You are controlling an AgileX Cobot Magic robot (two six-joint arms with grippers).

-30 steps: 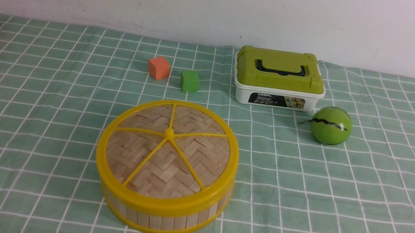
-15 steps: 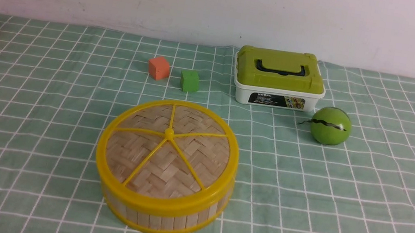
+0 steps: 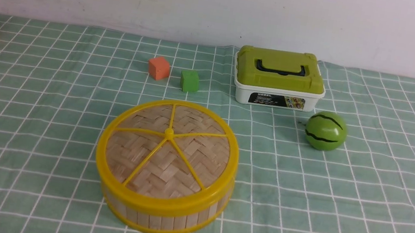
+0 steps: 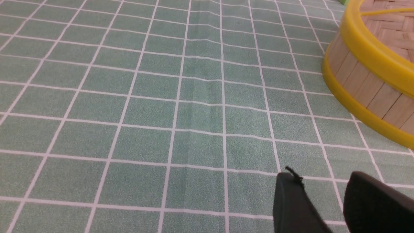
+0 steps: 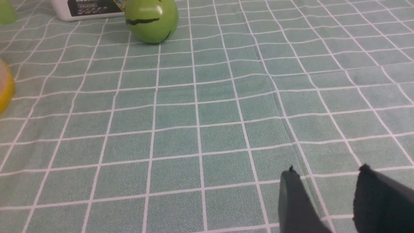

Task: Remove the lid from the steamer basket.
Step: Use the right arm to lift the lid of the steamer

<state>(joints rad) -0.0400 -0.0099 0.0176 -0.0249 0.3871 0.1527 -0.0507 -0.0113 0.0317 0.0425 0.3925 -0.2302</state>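
I read the surface [image 3: 341, 214] carrying the steamer basket [image 3: 159, 218], with the lid [image 3: 167, 151] seated on top. The white box [image 3: 276, 98] stands behind-right of the basket. The left fingers [image 4: 291, 204] and right fingers [image 5: 294, 204] stand parted and empty, clear of the basket.

Front: raised, facing wall [image 3: 224, 4], part of the tablecloth [image 3: 344, 194]. Wrists: low, close; left shares steamer basket [image 4: 365, 87], right shares toy watermelon [image 5: 151, 21].

Left claw [image 4: 323, 177], jaws apart, empty; right claw [image 5: 327, 171] likewise
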